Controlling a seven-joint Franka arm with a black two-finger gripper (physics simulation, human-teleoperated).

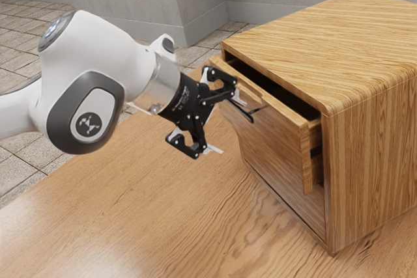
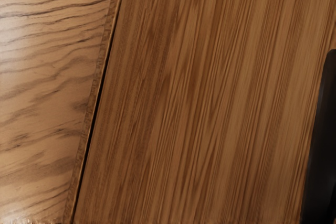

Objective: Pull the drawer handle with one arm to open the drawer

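The stripy brown wooden drawer (image 1: 273, 141) sits partly open, its dark handle (image 1: 246, 115) beside the end effector's (image 1: 225, 125) wide-apart fingers.

On the dark grey round cap of the white arm's joint (image 1: 89, 124), a white emblem: a small angular logo mark of short strokes set around a centre, a sign rather than a word. On the black body of the gripper (image 1: 229, 127), just past the silver wrist ring, a short line of pale lettering, too small to make out. Apart from these two marks, nothing readable
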